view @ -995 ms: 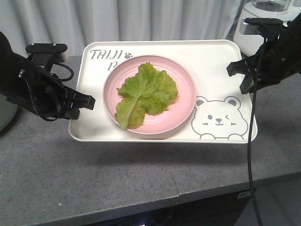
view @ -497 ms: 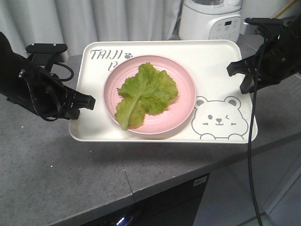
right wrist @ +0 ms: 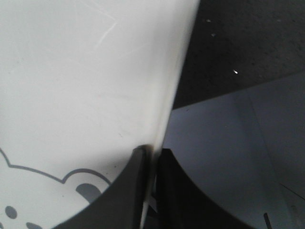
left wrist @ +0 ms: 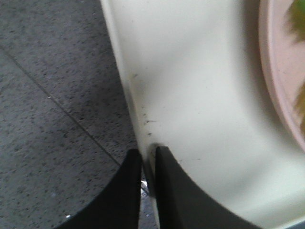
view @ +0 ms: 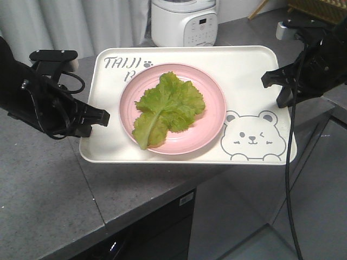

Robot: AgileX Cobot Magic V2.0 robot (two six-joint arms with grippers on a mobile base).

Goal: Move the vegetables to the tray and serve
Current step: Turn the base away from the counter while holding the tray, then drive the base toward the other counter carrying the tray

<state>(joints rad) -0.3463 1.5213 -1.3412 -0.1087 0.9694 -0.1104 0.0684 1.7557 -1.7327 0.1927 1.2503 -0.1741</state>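
The green lettuce leaf (view: 168, 108) lies on a round pink plate (view: 214, 116), which sits on the cream tray (view: 244, 76) with the bear face. The tray hangs in the air above the grey counter, held at both short sides. My left gripper (view: 100, 116) is shut on the tray's left rim (left wrist: 143, 138); in the left wrist view its black fingers (left wrist: 167, 191) pinch the rim from both faces. My right gripper (view: 277, 86) is shut on the right rim (right wrist: 167, 119), one finger (right wrist: 128, 191) on top beside the bear print. A sliver of the pink plate (left wrist: 281, 81) shows in the left wrist view.
A white rice cooker (view: 184, 21) stands behind the tray on the grey counter (view: 49, 184). The counter's front edge (view: 146, 200) runs diagonally under the tray, with a dark cabinet front below and grey floor (view: 303, 206) at the right. A black cable (view: 287, 179) hangs from the right arm.
The background has swept leftward and the counter edge now cuts under the tray, so the whole robot has moved or turned. Tray, plate, leaf and both grips keep their places in view.
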